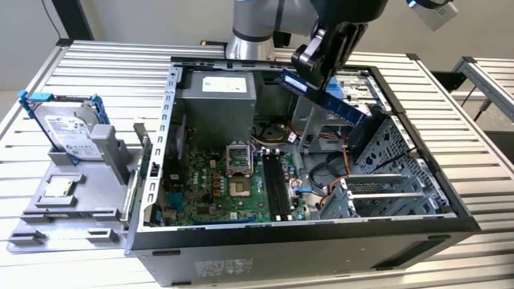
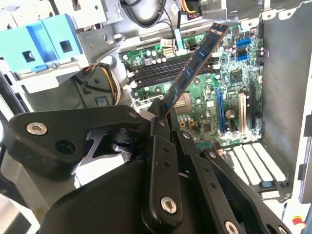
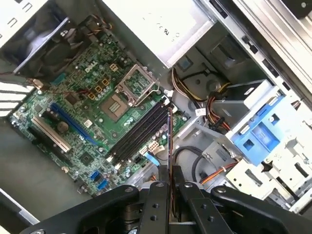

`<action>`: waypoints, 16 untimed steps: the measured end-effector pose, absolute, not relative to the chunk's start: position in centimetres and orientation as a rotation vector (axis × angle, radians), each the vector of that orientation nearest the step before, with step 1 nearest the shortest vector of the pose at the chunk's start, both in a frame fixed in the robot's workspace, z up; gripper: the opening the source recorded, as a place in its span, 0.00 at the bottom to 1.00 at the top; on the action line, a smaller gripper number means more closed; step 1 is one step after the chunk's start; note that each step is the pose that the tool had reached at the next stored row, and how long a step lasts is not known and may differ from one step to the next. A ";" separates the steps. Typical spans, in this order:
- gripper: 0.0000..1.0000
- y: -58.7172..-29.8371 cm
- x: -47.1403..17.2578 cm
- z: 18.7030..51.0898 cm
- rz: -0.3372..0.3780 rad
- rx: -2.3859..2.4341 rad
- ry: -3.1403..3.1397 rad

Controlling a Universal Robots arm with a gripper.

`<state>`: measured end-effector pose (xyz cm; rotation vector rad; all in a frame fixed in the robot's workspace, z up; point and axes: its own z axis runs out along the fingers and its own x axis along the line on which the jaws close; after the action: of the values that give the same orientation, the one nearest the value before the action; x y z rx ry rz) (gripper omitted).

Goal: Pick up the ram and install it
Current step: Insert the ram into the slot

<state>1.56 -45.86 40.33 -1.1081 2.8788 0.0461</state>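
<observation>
Slatted metal table (image 1: pixel 105 66) carries the open computer case (image 1: pixel 281 253); my gripper (image 1: pixel 304 75) is clamped on the ram (image 1: pixel 337 101), held tilted at one o'clock from the memory slots (image 1: pixel 277 180). Carry step, I judge; seating calls for squaring it to a slot. The first wrist view shows the ram edge-on, the second its chip-bearing face.

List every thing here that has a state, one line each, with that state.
computer case, lying flat with its side open.
gripper, shut on the ram.
ram, held tilted above the computer case, not in a slot.
memory slots, all empty.
CPU socket, retention frame lifted open.
hard drive, standing on edge in a grey holder outside the computer case.
</observation>
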 end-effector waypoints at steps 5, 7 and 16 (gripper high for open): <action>0.00 -45.9 1.6 40.3 0.042 -0.994 2.919; 0.00 -45.9 1.6 40.3 0.041 -0.947 2.934; 0.00 -45.9 1.6 40.3 0.029 -0.753 2.990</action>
<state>1.56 -45.86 40.33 -0.7533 2.9897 0.0292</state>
